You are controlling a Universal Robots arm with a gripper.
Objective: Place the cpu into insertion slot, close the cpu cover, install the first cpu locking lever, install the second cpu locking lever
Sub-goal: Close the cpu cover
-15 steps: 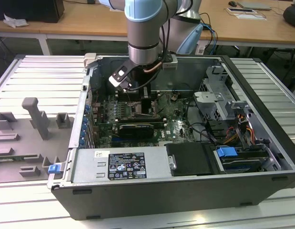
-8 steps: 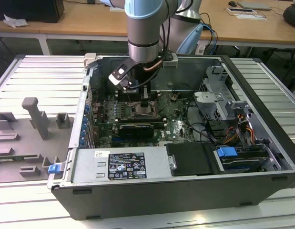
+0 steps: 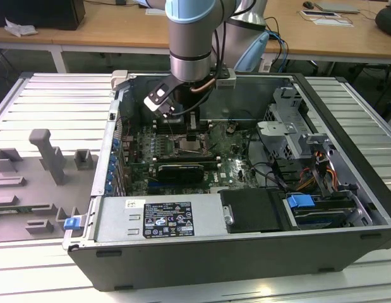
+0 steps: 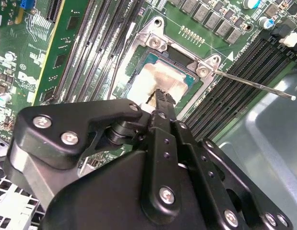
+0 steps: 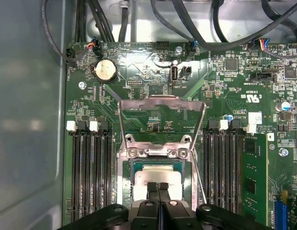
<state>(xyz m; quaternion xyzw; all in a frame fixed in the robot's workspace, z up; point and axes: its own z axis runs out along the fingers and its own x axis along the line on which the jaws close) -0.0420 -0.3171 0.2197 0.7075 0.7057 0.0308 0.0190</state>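
gripper was closed, fingers pressed together and pinching nothing, tips low over the cpu. cpu lay flat in the insertion slot, its pale silvery top mottled. cpu cover stood raised at the slot's hinge edge, and a thin lever stuck out free. risk, judged: an off-centre push from the tips could tilt the chip and bend contacts.

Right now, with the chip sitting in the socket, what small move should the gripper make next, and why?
Probably lift straight off the cpu: it seems seated in the insertion slot, the gripper has its fingertips together over it, and the cpu cover stands open.
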